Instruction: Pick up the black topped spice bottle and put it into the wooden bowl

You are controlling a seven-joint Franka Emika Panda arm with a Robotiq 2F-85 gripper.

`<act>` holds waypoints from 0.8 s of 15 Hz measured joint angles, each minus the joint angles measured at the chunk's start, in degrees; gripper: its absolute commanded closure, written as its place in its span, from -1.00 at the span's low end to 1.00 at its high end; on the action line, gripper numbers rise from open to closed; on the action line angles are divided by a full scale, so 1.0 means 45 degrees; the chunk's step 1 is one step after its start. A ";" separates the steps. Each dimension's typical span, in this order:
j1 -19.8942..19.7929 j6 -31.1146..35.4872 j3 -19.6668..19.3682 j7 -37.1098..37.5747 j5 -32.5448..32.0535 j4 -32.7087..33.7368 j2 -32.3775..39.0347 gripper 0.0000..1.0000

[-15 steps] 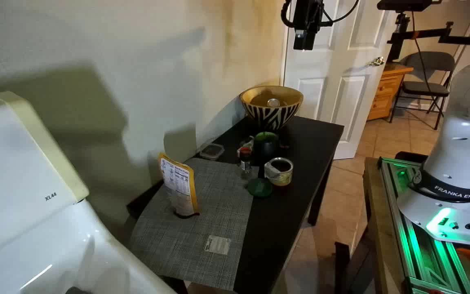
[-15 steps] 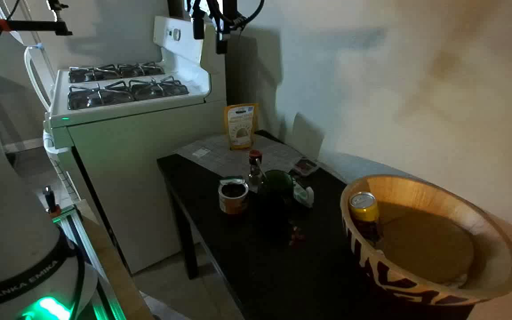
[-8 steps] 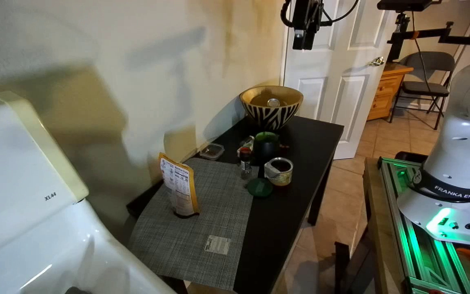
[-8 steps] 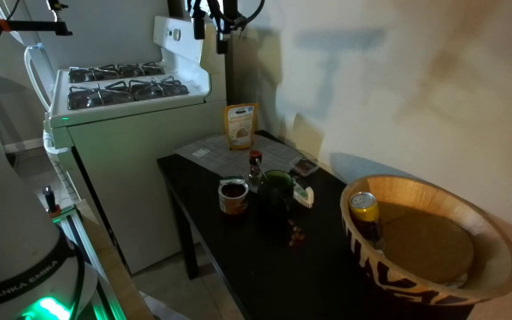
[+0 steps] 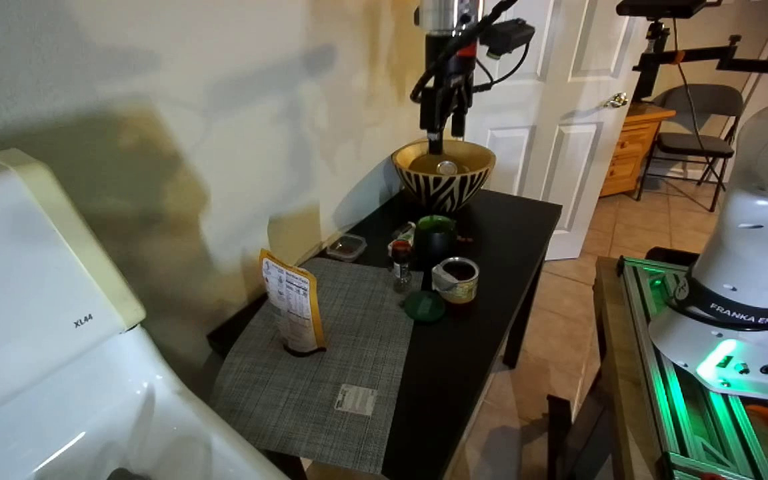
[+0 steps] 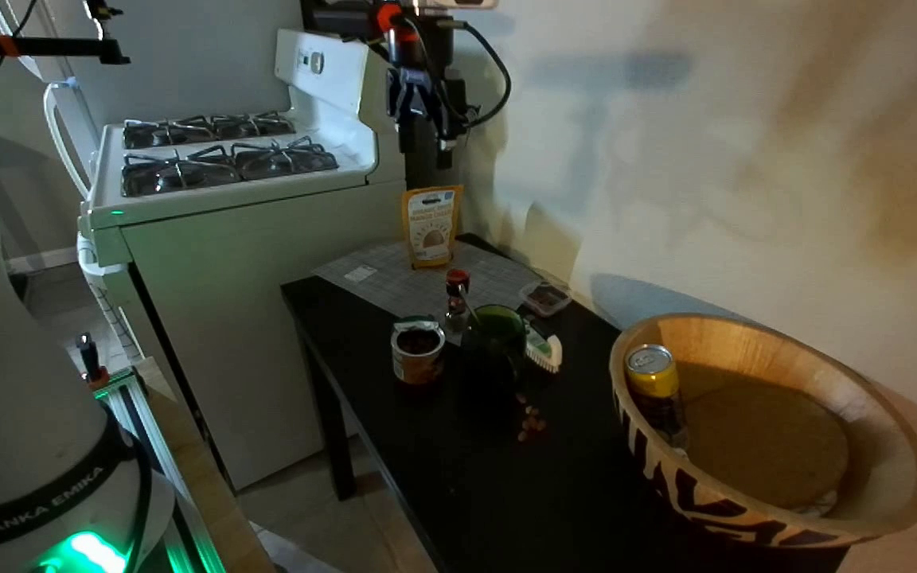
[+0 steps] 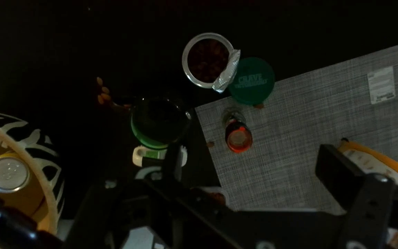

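Observation:
The spice bottle (image 5: 401,263) stands upright on the corner of the grey placemat; its cap looks black with a red-orange top. It also shows in an exterior view (image 6: 457,301) and in the wrist view (image 7: 238,136). The wooden bowl (image 5: 443,192), striped outside, stands at the table's end; it is large in an exterior view (image 6: 769,438) and cut off at the wrist view's left edge (image 7: 48,183). My gripper (image 5: 447,135) hangs high above the table, pointing down, also seen in an exterior view (image 6: 425,150). In the wrist view the gripper (image 7: 249,160) has its jaws wide apart and holds nothing.
A dark green cup (image 6: 494,342) and an opened can (image 6: 417,350) stand close beside the bottle. A green lid (image 7: 252,80), a brush (image 6: 544,350), a plastic box (image 5: 346,247) and an upright yellow pouch (image 6: 431,227) are nearby. A yellow can (image 6: 653,382) stands inside the bowl. A wall borders the table.
My gripper has come down from the top edge in both exterior views and shifted sideways, so more of the wrist shows. The bottle, bowl and other objects have not moved.

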 measured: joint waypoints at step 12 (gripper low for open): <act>-0.0058 0.0183 -0.1049 -0.4026 0.0527 0.1583 0.3582 -1.00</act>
